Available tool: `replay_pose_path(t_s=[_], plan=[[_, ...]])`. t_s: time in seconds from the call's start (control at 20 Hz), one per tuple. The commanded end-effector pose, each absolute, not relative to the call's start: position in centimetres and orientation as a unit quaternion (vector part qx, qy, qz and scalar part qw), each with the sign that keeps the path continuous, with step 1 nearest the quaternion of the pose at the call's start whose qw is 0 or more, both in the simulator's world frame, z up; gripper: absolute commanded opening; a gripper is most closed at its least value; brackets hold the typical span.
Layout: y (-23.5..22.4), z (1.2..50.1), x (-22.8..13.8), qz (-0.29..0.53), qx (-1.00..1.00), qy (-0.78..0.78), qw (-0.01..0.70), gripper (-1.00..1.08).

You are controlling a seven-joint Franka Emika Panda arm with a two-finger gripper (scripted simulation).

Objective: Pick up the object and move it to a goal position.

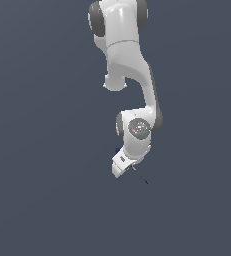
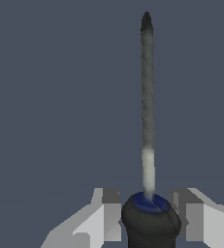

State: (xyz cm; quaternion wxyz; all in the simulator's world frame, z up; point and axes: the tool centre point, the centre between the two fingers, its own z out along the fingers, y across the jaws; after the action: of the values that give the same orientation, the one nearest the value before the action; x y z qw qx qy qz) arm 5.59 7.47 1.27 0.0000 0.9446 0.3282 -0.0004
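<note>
Screwdriver (image 2: pixel 150 220) sits clenched between the two fingers of the gripper (image 2: pixel 150 213): in the wrist view its black handle fills the gap, one finger (image 2: pixel 106 213) pressed close on each flank. A blue collar rings the handle where the shaft (image 2: pixel 147 97) leaves it. The shaft runs straight out past the fingertips, pale near the collar, darker grey along its length, and black at the tip.

In the exterior view the gripper (image 1: pixel 121 167) hangs at the end of the white arm (image 1: pixel 129 75), tilted, and the thin shaft (image 1: pixel 139 176) pokes out slantwise below it toward the exterior view's right. A small patch of blue (image 1: pixel 117 150) shows just beside the wrist, on the exterior view's left.

Behind the tool lies a flat grey surface (image 1: pixel 37 200), uniform throughout, with no edge or corner showing, so the tool cannot be placed against one. Whether the tool touches that surface cannot be told.
</note>
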Motion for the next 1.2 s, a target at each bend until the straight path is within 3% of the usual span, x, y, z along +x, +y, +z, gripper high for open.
replay_pose_path(t_s=[0.0,0.65,1.15], plan=[[7.5,1.3,5.6,0.0,0.945,0.328,0.0,-1.0],[7.0,1.4,5.0,0.0,0.945,0.328,0.0,-1.0],[4.4,1.8,1.9,0.0,0.945,0.328,0.0,-1.0]])
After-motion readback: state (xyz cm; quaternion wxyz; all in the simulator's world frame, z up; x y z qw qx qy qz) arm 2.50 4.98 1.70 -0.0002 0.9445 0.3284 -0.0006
